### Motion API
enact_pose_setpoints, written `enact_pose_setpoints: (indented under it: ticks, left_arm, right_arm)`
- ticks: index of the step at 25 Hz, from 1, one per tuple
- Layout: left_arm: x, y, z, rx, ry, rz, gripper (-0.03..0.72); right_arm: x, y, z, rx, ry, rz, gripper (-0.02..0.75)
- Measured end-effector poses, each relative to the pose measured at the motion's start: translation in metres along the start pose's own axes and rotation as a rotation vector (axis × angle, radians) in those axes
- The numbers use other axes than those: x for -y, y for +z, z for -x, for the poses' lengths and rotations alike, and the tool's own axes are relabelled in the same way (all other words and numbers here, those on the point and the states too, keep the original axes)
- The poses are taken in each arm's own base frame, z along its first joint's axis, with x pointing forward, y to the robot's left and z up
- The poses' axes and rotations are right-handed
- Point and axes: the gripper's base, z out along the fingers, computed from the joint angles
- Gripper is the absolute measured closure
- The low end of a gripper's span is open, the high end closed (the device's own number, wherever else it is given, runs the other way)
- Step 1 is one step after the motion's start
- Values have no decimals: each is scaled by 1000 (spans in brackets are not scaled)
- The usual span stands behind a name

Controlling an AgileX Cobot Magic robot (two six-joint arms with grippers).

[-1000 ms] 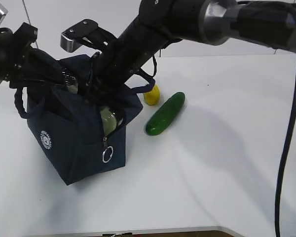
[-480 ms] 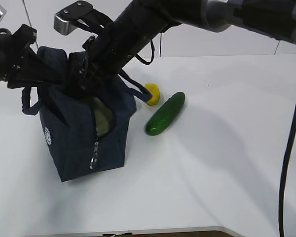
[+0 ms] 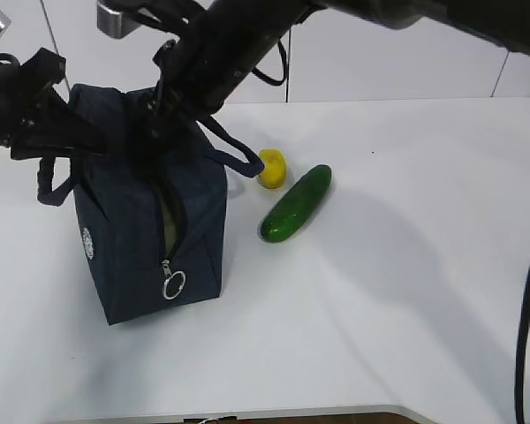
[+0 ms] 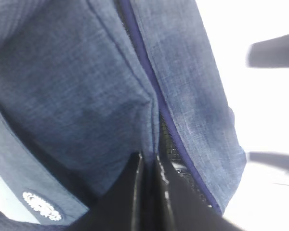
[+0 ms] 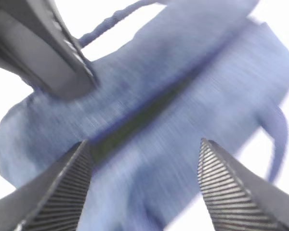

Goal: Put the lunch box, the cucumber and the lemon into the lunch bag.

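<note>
Lunch bag (image 3: 150, 221) stands upright on our worktop (image 3: 406, 265), slit showing pale green. Our left jaws (image 4: 148, 168) pinch its fabric shut; our right jaws (image 5: 144, 183) gape empty above. Lemon (image 3: 272, 168) and cucumber (image 3: 296, 203) lie at its three o'clock.

The boxy dark navy fabric lunch bag (image 3: 150, 212) has a fine woven texture that reads lighter, denim-blue, in the left wrist view, with a darker navy zipper band and a small white round emblem (image 3: 88, 244). A silver ring pull (image 3: 173, 284) hangs at its front, and pale sage green shows through the open zipper slit. The smooth dark green cucumber (image 3: 295, 203) carries a glossy sheen. The small bright yellow lemon (image 3: 272, 167) sits on the plain white counter (image 3: 406, 265). The right gripper's fingers (image 5: 62, 192) are dark grey with fine ribbed ridges. Both arms are matte black.
</note>
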Motion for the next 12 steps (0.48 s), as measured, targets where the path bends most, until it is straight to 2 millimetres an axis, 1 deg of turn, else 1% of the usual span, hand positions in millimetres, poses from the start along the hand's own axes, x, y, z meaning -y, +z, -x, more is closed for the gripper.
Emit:
enact_pose_setpoints:
  ticks: [2,7,9,12]
  left_arm:
    - [-1,0,0,3,8,8,690]
    - [-3,0,-1,-7,29,28,690]
    - [-3,0,-1,-8,32,31,690]
    - [-1,-2,-1,-4,54,32,690]
  right_arm:
    - [-2,-13,5,-5,24,-20,184]
    - [-4,-36,10,-43,80,-91,185]
    - [-4,-44,11,-58,140,-128,185]
    - [2,-54,5,-101,284,-197,185]
